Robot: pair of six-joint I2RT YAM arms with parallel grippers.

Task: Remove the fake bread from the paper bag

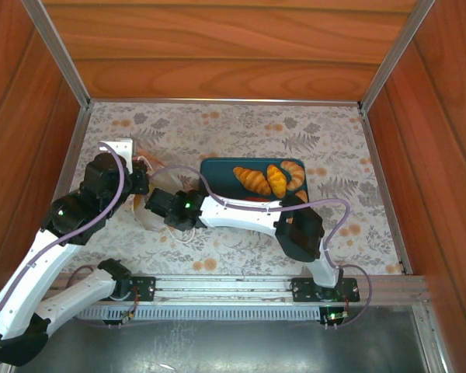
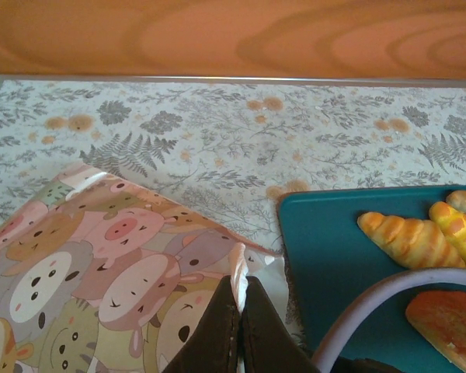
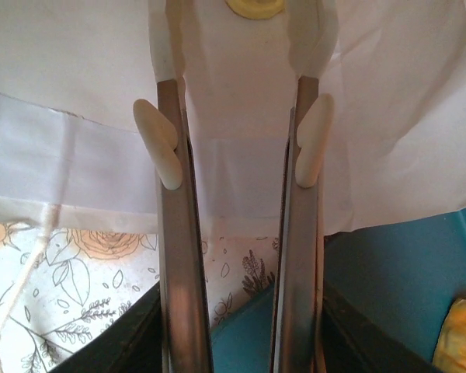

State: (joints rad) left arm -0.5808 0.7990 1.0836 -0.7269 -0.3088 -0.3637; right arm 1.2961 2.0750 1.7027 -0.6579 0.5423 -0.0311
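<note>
At least five pastries (image 2: 408, 239), one bag (image 2: 101, 256), one tray (image 2: 334, 256)

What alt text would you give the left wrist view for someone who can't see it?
Dark fingers pinch shut on the white top edge of a cartoon-animal paper bag, lower left. Right of it a teal tray holds croissants and a reddish pastry, on a floral tablecloth.
</note>
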